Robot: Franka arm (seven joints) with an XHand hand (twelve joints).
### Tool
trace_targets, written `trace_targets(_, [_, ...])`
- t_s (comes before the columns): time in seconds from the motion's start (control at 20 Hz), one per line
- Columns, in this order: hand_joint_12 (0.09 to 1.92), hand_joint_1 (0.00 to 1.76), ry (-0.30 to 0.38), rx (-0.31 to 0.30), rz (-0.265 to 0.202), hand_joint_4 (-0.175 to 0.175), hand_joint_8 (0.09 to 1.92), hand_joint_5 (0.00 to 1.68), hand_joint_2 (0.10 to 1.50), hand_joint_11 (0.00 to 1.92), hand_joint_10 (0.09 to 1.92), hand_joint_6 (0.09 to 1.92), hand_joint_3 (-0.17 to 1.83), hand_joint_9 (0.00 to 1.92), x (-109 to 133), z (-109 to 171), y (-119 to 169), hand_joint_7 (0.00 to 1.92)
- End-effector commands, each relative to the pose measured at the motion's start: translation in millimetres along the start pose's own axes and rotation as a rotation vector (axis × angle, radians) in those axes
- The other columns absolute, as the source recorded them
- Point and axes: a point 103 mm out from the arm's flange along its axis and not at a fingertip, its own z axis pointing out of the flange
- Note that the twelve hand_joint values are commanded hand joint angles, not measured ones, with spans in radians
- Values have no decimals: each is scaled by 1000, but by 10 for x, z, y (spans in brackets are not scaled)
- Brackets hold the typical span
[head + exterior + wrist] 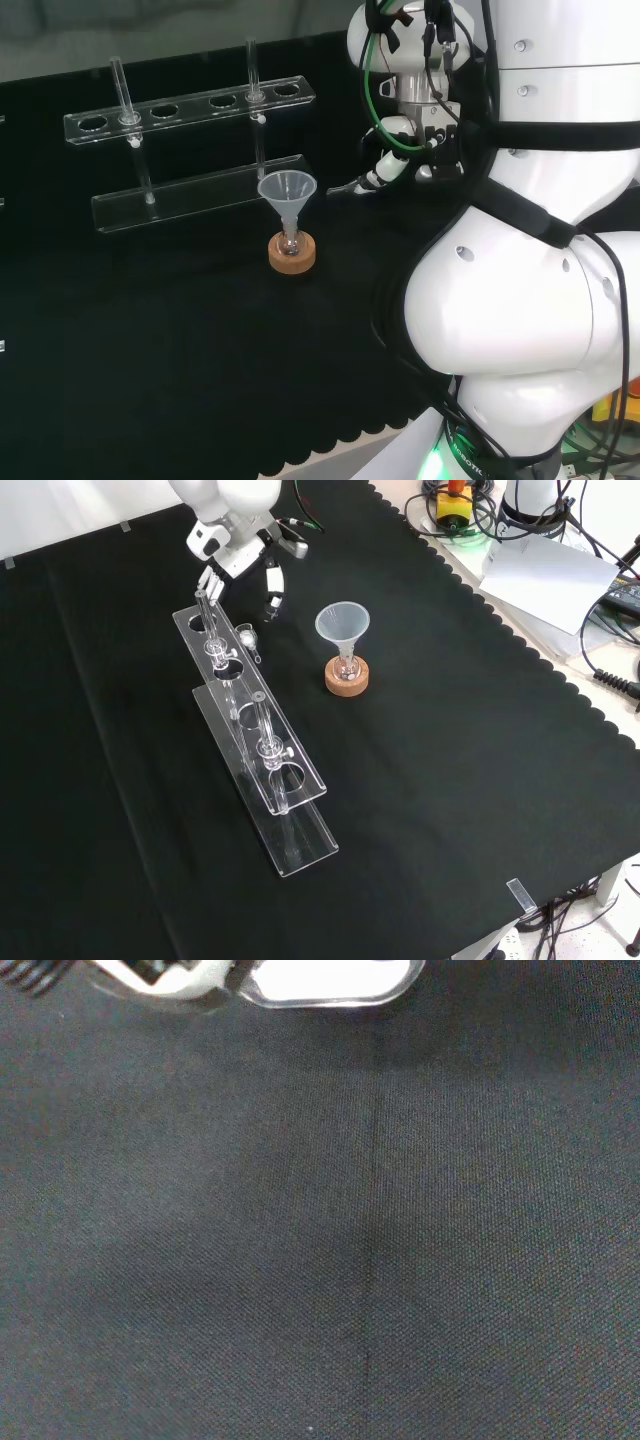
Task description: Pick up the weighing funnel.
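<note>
The weighing funnel (247, 637), a small clear piece, lies on the black cloth beside the far end of the clear rack (262, 752). My hand (236, 552) hangs just beyond and above it in the front view, fingers (209, 581) pointing down and spread from the thumb (273, 593), with nothing between them. In the head view the hand (388, 160) sits to the right of the rack (190, 110), fingertips reaching left. The wrist view looks at bare cloth, with a blurred white part of the hand (180, 975) at its edge.
The big funnel (287, 190) stands in a small flask on a cork ring (292, 253), near the hand; in the front view the funnel (342, 623) is right of the weighing funnel. Two tubes (252, 65) stand in the rack. The arm's white links (540, 250) rise at the right.
</note>
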Motion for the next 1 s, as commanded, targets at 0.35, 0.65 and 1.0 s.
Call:
trace_targets(0.35, [1390,874,-18,-20,-19,-53,694,620,634,323,596,108,575,627,-15,178,90,367])
trace_targets(0.65, [1385,887,-34,-29,-21,-53,685,631,621,322,581,129,604,631,-25,206,121,367])
trace_targets(1.0, [1379,910,-62,-34,-19,-51,683,655,616,309,570,154,615,614,-30,236,147,364])
